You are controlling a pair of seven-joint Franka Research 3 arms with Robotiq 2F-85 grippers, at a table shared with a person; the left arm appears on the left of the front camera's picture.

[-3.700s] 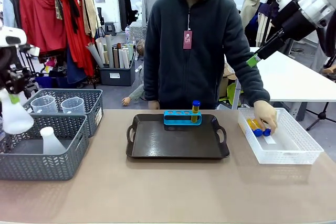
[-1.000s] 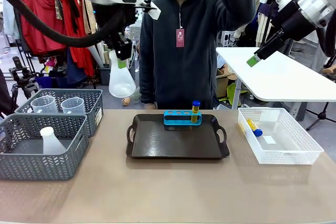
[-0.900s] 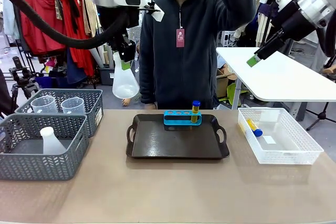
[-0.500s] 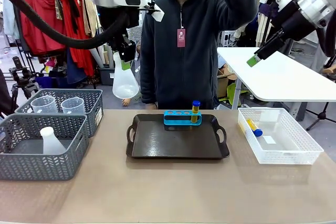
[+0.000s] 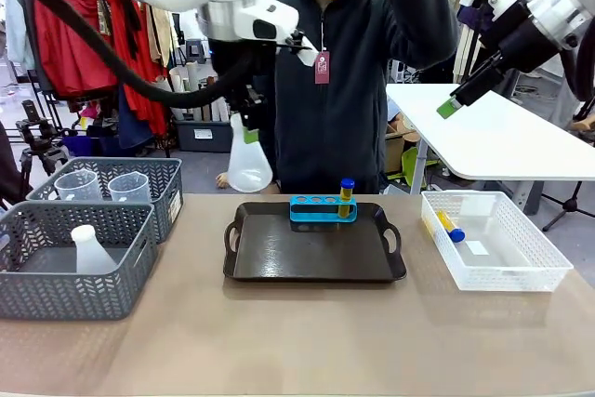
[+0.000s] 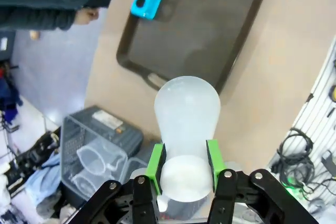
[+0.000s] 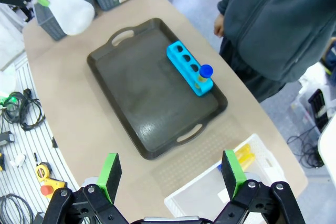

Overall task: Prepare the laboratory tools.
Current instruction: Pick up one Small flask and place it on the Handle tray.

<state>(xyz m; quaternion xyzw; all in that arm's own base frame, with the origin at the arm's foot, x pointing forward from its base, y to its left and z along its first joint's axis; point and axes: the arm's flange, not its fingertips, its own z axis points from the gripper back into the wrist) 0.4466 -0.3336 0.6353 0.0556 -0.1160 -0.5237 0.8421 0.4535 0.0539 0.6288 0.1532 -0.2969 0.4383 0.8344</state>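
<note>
**Flask in the air, not on the tray yet**

At this point the left jaws were clamped on the neck of the translucent white conical flask (image 5: 249, 163), green pads either side of it. The flask hung neck-up, wide base down, off the worktop (image 5: 307, 341), roughly over the left end of the black tray (image 5: 311, 253). From the left wrist view the flask (image 6: 186, 111) sat over the tray's rim (image 6: 157, 80) on the side nearest the grey mesh baskets (image 5: 74, 276), so not properly over the middle.

The right jaws were spread wide with nothing between them, parked high over the white mesh bin (image 5: 507, 262).

On the tray, the blue rack (image 5: 321, 208) held one blue-capped test tube (image 5: 347, 194) of yellow liquid, and another tube (image 5: 449, 224) lay in the bin. A second flask (image 5: 90, 248) sat in the near basket, and two clear beakers (image 5: 79, 185) in the far one.

My read: this was the carry step for the flask. The next move would need a shift further over the open tray floor, a straight lowering until the base sits flat, then letting go, staying clear of the rack.
</note>
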